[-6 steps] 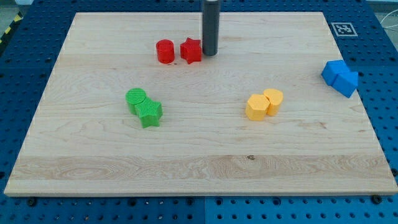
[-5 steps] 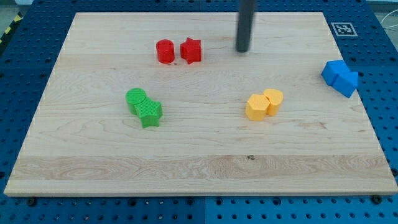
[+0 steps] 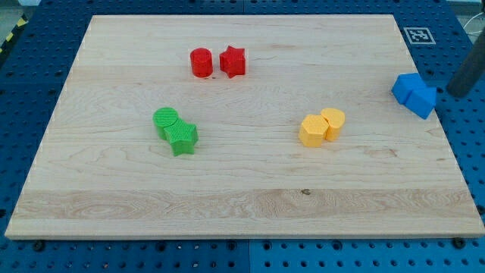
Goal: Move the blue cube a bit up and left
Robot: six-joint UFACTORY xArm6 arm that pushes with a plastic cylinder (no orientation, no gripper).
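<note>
Two blue blocks touch at the board's right edge: a blue cube and a second blue block just below and right of it. My tip is at the view's right edge, off the wooden board, a short way right of the blue pair and not touching it.
A red cylinder and red star sit side by side near the top. A green cylinder and green star touch at the left. Two yellow blocks touch right of centre. A fiducial tag marks the top right corner.
My tip has swept from beside the red star, across the top of the board, to the right past the blue blocks. No block has moved.
</note>
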